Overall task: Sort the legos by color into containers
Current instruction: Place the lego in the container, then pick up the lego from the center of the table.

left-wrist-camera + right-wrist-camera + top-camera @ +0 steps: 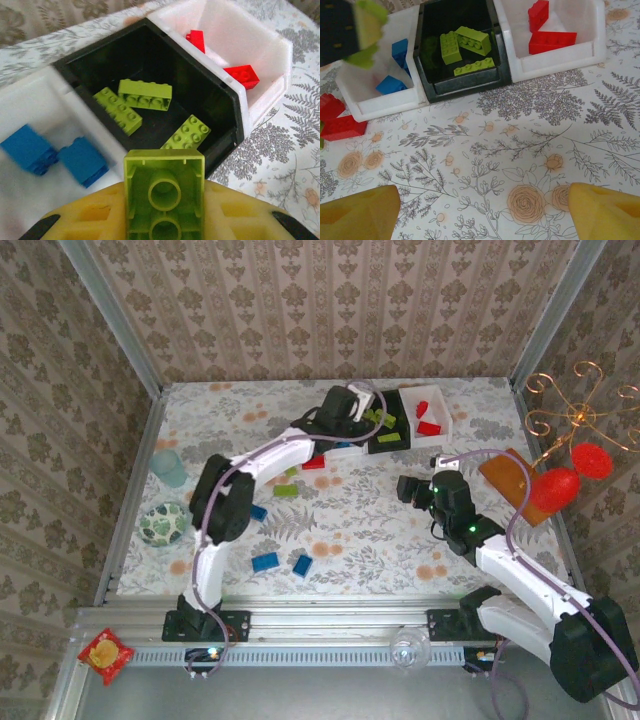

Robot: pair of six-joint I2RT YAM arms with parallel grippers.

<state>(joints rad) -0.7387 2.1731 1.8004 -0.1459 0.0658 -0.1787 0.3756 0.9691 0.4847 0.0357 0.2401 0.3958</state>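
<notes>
My left gripper (350,405) hovers over the joined containers and is shut on a lime green lego (165,187), held underside up. Below it, the black middle tray (235,107) holds three green legos (145,93). Blue legos (82,161) lie in the left white tray (35,95), red ones (242,76) in the right white tray (270,45). My right gripper (412,488) stands open low over bare tablecloth, nothing between its fingers (360,215). Loose legos remain on the table: red (313,462), green (286,488) and blue (265,561).
A pale teal cup (170,467) and a patterned bowl (162,523) sit at the left edge. An orange block (510,480) and red ornaments on gold wire (580,455) stand at the right. Papered walls close three sides.
</notes>
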